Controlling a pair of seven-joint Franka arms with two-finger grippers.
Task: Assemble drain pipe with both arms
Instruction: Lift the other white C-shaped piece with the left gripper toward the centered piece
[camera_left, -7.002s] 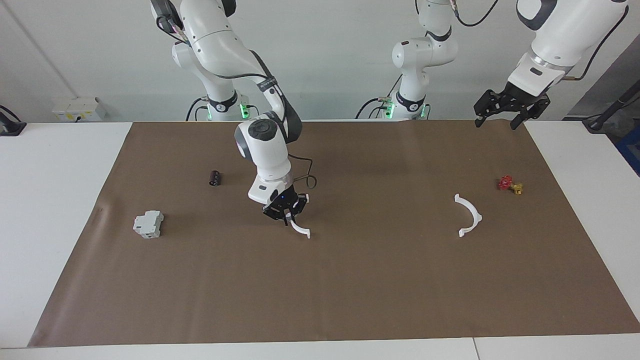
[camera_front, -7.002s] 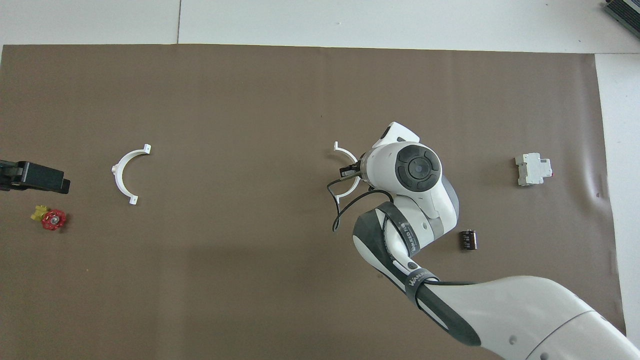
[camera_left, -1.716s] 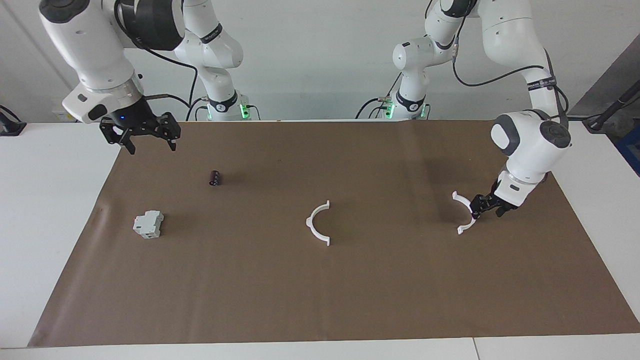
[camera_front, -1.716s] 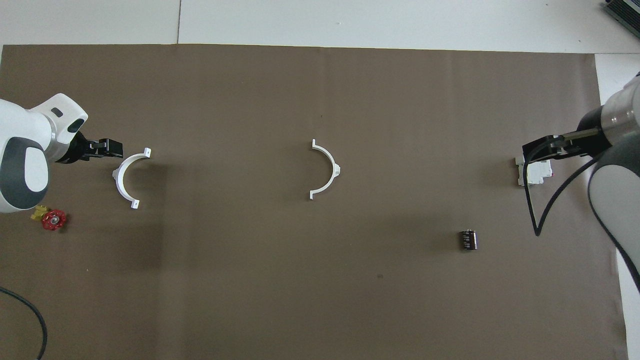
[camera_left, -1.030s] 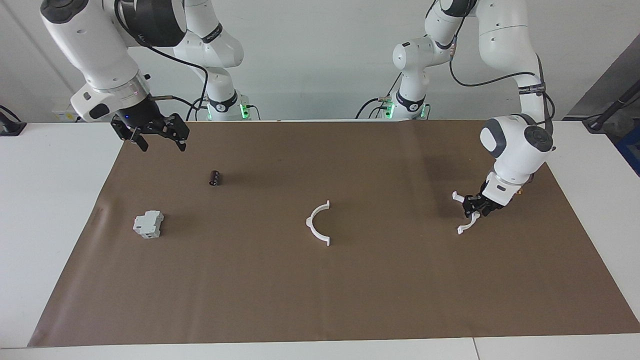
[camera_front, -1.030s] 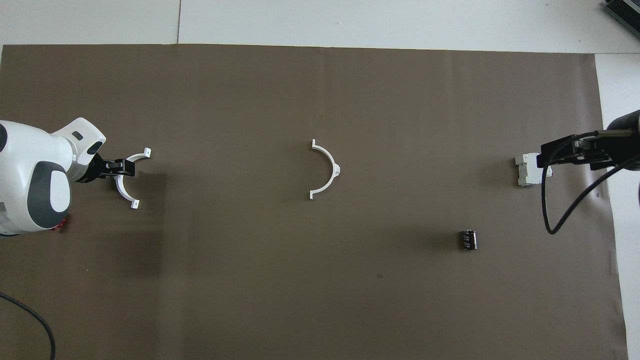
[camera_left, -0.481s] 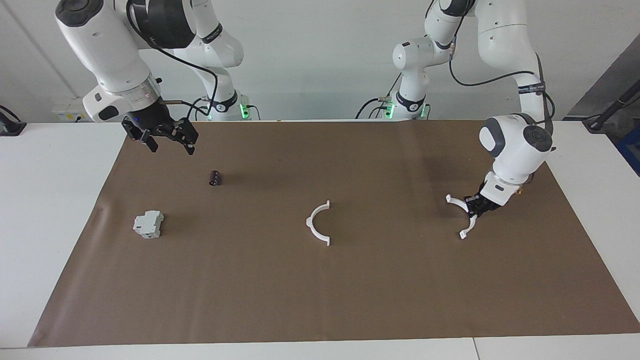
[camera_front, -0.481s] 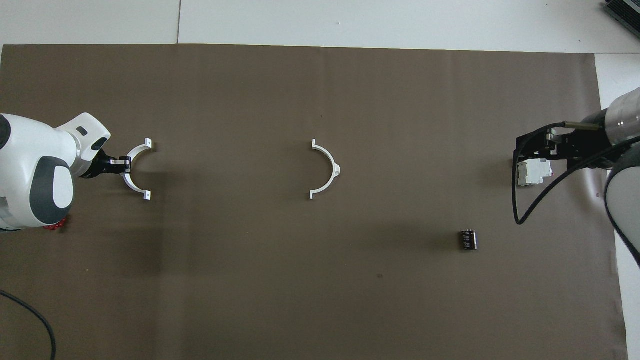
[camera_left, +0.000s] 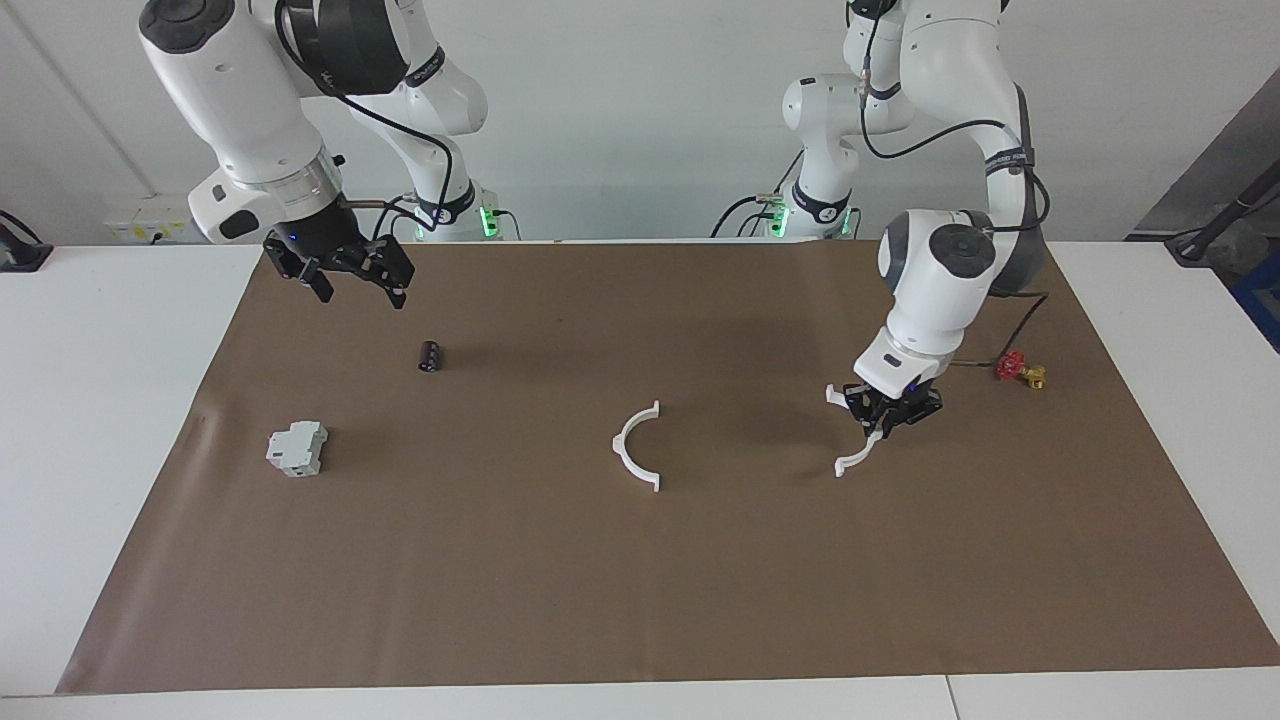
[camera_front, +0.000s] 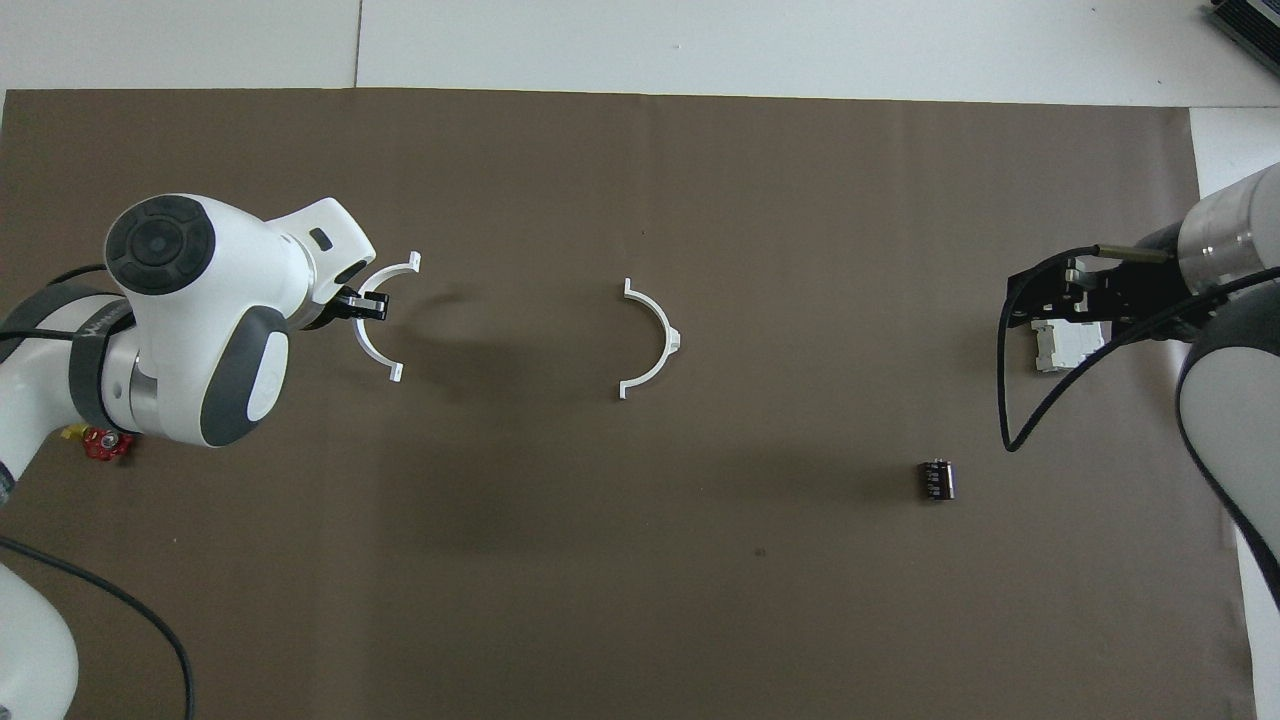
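Note:
The drain pipe is two white half-rings. One half-ring (camera_left: 618, 447) (camera_front: 668, 335) lies flat at the middle of the brown mat. My left gripper (camera_left: 888, 412) (camera_front: 366, 305) is shut on the middle of the other half-ring (camera_left: 850, 465) (camera_front: 398, 268), holding it just over the mat between the lying piece and the left arm's end of the table. The two pieces stand well apart, their open sides facing each other. My right gripper (camera_left: 358, 293) (camera_front: 1060, 300) hangs open and holds nothing, high over the right arm's end of the mat.
A light-grey boxy block (camera_left: 297, 448) (camera_front: 1065, 347) sits toward the right arm's end, partly covered by the right gripper in the overhead view. A small black cylinder (camera_left: 430, 355) (camera_front: 936, 478) lies nearer the robots. A red-and-gold valve piece (camera_left: 1018, 368) (camera_front: 105, 442) rests at the left arm's end.
My left gripper closed on its half-ring, lifted it and carried it toward the middle of the mat. The right gripper drifted slowly toward the middle, still open. The other half-ring stayed put.

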